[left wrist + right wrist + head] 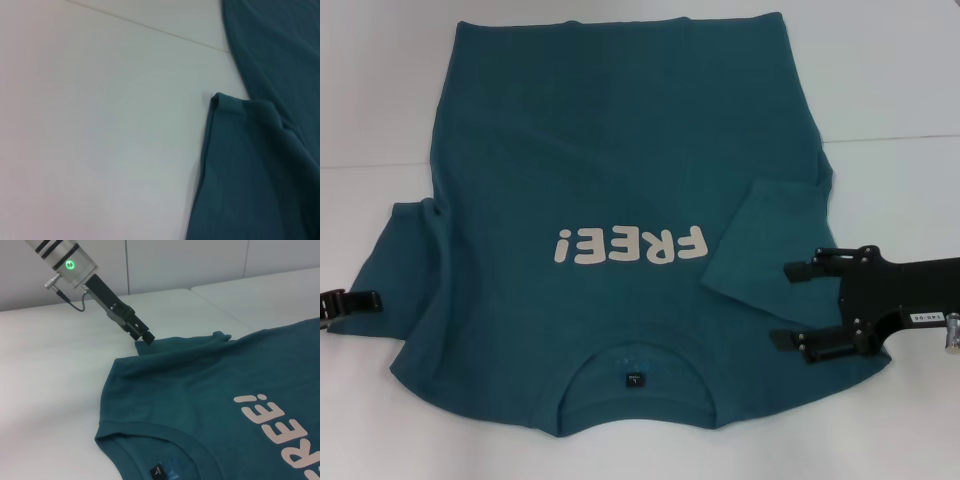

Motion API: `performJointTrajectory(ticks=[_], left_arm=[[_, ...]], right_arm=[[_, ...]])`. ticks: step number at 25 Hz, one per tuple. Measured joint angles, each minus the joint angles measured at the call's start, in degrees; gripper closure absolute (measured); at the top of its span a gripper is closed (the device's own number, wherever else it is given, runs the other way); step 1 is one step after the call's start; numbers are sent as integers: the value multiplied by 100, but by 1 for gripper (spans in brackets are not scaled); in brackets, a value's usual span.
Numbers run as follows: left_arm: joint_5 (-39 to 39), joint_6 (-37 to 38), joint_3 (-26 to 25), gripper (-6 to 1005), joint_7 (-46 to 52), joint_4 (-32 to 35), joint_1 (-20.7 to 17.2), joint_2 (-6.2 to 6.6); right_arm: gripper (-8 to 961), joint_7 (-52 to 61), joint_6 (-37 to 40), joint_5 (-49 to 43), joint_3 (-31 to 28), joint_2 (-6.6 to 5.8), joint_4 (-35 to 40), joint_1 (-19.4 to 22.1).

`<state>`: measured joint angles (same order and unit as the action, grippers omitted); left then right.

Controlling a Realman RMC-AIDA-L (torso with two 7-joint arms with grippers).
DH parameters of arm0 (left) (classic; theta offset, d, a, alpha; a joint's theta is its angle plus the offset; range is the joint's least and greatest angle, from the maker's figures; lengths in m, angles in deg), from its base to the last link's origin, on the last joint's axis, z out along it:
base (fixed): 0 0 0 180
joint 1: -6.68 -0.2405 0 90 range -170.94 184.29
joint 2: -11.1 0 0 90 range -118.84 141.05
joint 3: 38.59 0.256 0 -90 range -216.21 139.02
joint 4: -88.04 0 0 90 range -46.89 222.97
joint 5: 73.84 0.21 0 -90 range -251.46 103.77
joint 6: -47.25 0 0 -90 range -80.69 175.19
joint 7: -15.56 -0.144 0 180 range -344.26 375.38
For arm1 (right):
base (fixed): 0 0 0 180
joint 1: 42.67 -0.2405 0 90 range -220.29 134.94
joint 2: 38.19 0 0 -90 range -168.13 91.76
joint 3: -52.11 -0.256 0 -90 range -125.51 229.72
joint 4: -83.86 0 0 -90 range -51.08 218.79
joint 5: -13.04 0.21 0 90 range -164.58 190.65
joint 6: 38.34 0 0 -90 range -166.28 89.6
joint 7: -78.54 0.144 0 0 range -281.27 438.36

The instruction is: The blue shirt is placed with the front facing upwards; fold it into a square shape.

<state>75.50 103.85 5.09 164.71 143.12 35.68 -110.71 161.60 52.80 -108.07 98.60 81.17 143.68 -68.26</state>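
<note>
Blue shirt (pixel 610 170) on white table (pixel 380 90); right gripper (pixel 790 305) open, left gripper (pixel 360 300) indeterminate.

The blue shirt (pixel 620 150) was soft matt cloth with a smooth cream print (pixel 630 245) mid-frame, on a smooth, faintly sheened white worktop (pixel 380 100); the right gripper (pixel 790 305) looked matt black.

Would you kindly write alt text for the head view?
A blue shirt lies front up on a white table, collar nearest the camera, right sleeve folded inward. The right pincer is open over that side; the left pincer sits at the other sleeve.
</note>
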Motion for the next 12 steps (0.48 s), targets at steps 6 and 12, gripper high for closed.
performJointTrajectory(ticks=[6,12], left_arm=[[9,1,0,160,0,-11,-11,0],[31,3,7,159,0,-27,-16,-2]], right_arm=[[29,9,0,0,0,0,-6,1],[29,9,0,0,0,0,-7,0]])
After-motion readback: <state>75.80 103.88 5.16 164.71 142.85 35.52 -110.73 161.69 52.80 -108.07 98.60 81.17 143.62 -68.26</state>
